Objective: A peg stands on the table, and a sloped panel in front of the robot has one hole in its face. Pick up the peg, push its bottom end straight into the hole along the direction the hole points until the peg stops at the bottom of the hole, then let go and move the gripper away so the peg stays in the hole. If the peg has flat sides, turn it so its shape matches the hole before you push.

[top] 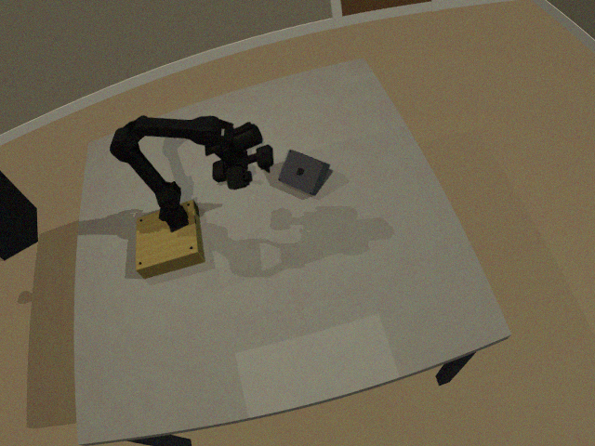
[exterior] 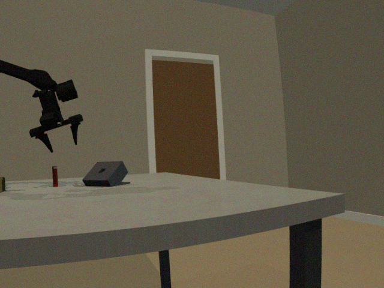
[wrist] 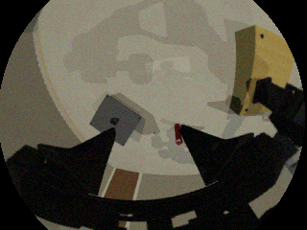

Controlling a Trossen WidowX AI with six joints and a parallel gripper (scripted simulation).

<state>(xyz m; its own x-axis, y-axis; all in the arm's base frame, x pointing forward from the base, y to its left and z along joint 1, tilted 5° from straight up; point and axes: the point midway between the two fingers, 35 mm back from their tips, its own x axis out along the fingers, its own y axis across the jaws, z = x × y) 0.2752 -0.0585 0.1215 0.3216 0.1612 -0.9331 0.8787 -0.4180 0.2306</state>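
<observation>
Gripper [top: 244,167] [exterior: 64,148] [wrist: 149,129] hangs open above the upright red peg [exterior: 54,176] [wrist: 177,134].

The arm hides the red peg [exterior: 55,176] [wrist: 177,134] from the top view.

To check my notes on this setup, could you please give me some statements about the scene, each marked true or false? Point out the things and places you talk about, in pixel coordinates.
1. The red peg [exterior: 55,176] [wrist: 177,134] stands upright on the table [top: 336,268] [exterior: 186,210] [wrist: 153,96]. True.
2. The gripper [exterior: 64,148] [wrist: 149,129] is shut on the peg. False: it is open above it.
3. The sloped panel [top: 312,165] [exterior: 96,178] [wrist: 120,110] has one central hole. True.
4. The arm's base block [top: 165,249] [exterior: 3,184] [wrist: 273,55] is blue. False: it is yellow.
</observation>
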